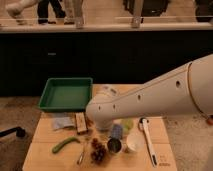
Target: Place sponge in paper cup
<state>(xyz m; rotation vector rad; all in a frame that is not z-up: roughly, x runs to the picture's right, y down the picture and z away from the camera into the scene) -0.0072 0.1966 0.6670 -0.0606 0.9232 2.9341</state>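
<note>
The sponge [116, 131] is a small blue-grey block right below the end of my white arm, just above the shiny dark metal cup [114, 145]. The white paper cup [132, 144] stands upright to the right of the metal cup, near the table's front. My gripper [109, 132] is above the sponge, mostly hidden by the arm's wrist. I cannot tell whether the sponge is held or resting.
A green tray [65, 94] sits at the table's back left. A pale blue-grey cloth [62, 121], a wooden block [80, 122], a green pod [65, 144], a pine cone [98, 150] and a white long-handled tool [148, 140] lie around. A yellow-green object [128, 125] is behind the paper cup.
</note>
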